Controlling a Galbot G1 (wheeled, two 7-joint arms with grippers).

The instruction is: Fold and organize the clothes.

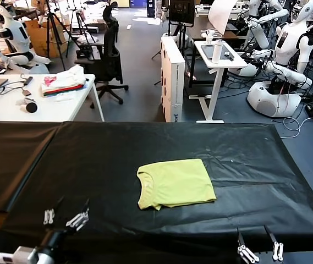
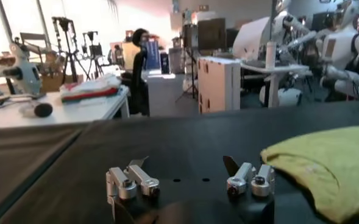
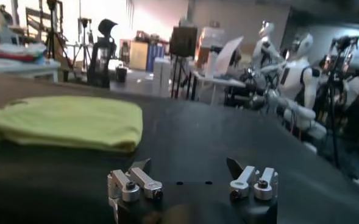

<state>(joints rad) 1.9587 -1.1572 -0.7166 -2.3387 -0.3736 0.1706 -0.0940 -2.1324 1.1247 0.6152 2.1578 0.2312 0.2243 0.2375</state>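
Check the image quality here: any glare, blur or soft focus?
Head view: even light, T-shirt sharp on the black table cover. Left wrist view: windows blown out, shirt soft. Right wrist view: dim, hazy background; end effector parts close up are clearer.

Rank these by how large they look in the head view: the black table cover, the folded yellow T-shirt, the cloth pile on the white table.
1. black table cover, by far the largest.
2. yellow T-shirt.
3. cloth pile, smallest as seen; it lies much farther from the camera, so its true size against the shirt is unsure.
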